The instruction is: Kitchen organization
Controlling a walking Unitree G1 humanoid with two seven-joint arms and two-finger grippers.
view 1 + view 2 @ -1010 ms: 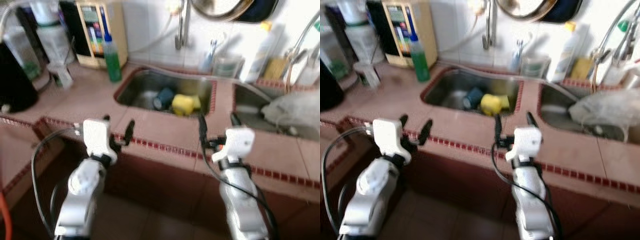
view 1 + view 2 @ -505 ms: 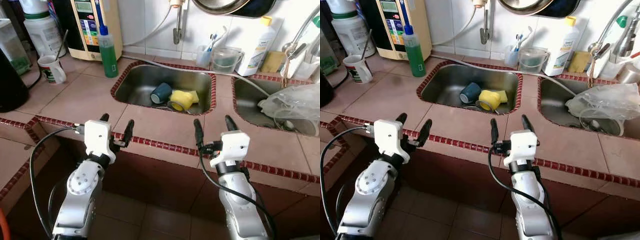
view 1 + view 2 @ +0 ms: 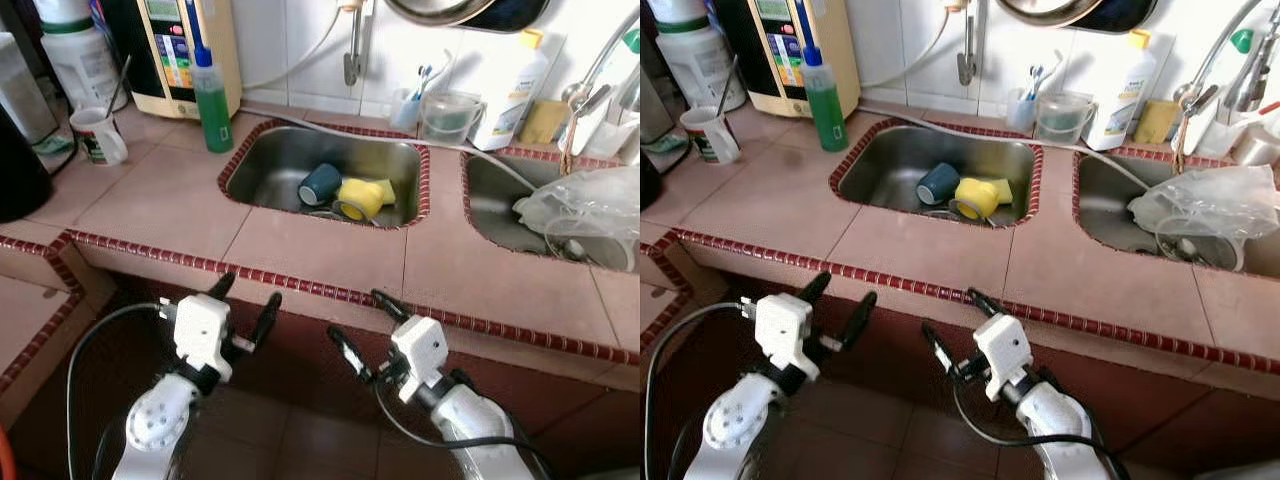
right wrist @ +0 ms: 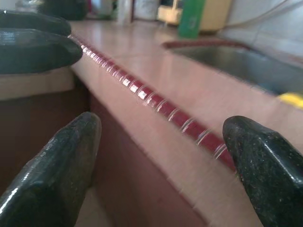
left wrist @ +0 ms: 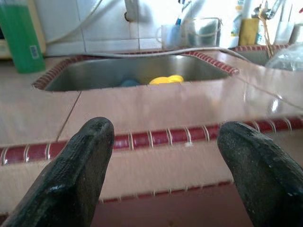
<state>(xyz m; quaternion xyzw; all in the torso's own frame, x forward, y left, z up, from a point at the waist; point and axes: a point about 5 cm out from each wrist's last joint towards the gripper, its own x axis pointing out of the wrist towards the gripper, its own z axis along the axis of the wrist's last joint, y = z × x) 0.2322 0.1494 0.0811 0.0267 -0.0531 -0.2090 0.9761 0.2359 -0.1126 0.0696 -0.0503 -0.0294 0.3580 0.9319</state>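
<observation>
Both grippers — left (image 3: pixel 245 300), right (image 3: pixel 360 322) — have dropped to just above counter (image 3: pixel 330 250) height.

My head views look down onto the counter (image 3: pixel 330 240); both my wrist views sit low, facing its front edge, sharing the sink (image 3: pixel 290 165)

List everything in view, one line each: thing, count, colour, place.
Left sink: one, steel, centre of counter.
Cup: one, dark blue, in left sink.
Cup: one, yellow, on its side beside the blue one.
Soap bottle: one, green, left of that sink.
Mug: one, white, far left on counter.
Plastic bag: one, clear, over right sink.
Bottle: one, white, by back wall.
Tumbler: one, clear, behind left sink.
Left hand: black fingers, open, in front of counter edge.
Right hand: black fingers, open, at counter edge.
</observation>
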